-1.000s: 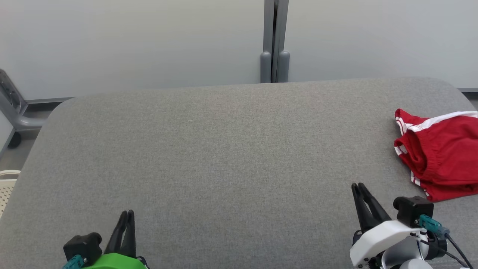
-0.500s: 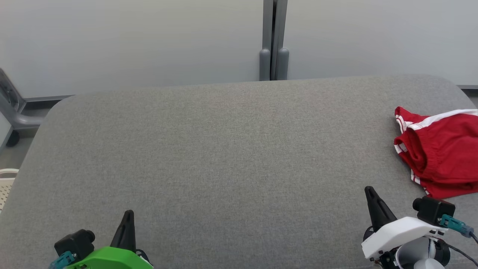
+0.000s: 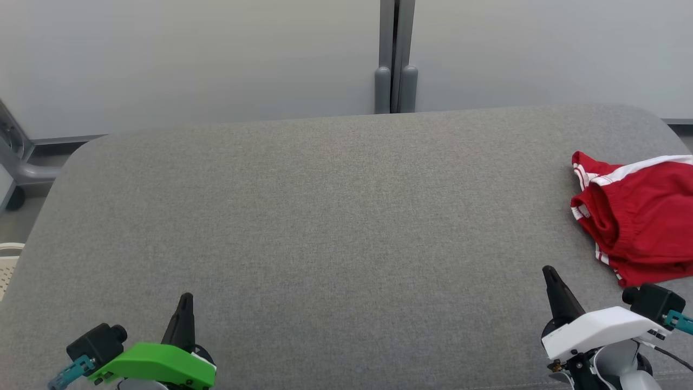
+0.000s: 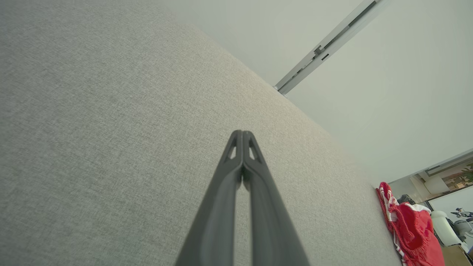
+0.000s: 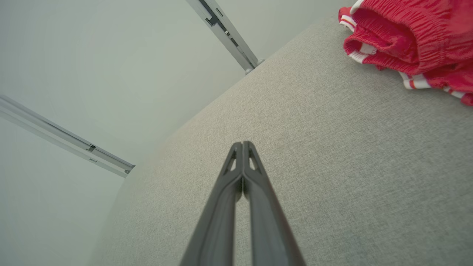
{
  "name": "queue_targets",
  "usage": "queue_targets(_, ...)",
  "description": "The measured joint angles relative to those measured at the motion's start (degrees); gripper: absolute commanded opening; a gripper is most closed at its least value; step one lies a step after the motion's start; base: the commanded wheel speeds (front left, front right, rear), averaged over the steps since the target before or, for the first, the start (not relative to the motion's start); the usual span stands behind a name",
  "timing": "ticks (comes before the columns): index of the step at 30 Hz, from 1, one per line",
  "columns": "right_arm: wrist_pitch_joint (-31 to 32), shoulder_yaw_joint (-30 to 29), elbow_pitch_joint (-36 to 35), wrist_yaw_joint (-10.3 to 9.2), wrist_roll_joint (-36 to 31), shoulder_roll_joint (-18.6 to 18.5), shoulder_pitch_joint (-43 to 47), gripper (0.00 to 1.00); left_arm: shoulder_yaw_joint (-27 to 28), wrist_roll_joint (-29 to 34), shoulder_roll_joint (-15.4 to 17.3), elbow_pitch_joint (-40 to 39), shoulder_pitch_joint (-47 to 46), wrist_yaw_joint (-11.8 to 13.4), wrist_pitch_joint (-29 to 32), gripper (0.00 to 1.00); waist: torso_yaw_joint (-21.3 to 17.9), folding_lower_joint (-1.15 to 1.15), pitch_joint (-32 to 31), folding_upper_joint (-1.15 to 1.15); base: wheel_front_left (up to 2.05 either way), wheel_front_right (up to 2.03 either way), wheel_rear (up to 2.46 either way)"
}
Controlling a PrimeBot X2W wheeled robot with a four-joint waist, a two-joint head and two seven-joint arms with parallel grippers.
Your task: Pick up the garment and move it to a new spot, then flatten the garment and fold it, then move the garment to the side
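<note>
Nearest the robot, the left gripper (image 3: 185,299) with its green housing is seen at the lower left of the head view. Its two dark fingers (image 4: 236,173) are pressed together to a single point and nothing is held between them. A second ago a narrow gap was still visible there. The right gripper (image 3: 549,271), in its white housing, is seen at the lower right. Its jaws are likewise brought fully together on nothing, where before they were slightly parted. It has been carried a little towards the right edge of the view. The whole picture has been shifted slightly as well, so the camera has moved.

Both grippers are held over the grey fabric-covered table (image 3: 325,216). The stretch of it between them and the garment is unobstructed.

The red garment (image 3: 639,222), trimmed with white stripes, is found folded at the right edge of the table. It is just beyond the right gripper and untouched by it, well apart from the left gripper, and lying as it did a second ago.

A pale perforated basket (image 3: 6,265) is glimpsed at the left edge, off the table. Further back a grey metal frame (image 3: 16,162) is seen at the left. Beyond the far edge two grey posts stand against the pale wall panels.

Two grippers, one garment, one basket and two posts are counted.
</note>
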Motion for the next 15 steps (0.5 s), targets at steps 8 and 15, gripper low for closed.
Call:
queue_targets(8,1.3,-1.7,0.6,-0.01,6.8,0.0,-0.8,0.0,2.1,-4.6,-1.7,0.5,-1.1,-1.6,1.2,0.0,-0.1,0.0,0.3,0.0,0.0,0.0,0.0)
queue_targets(15,2.4,-2.8,1.0,-0.01,11.8,0.0,-1.2,0.0,3.8,-7.9,-3.0,0.7,-1.8,-2.9,2.3,0.0,-0.2,0.0,0.6,0.0,0.0,0.0,0.0)
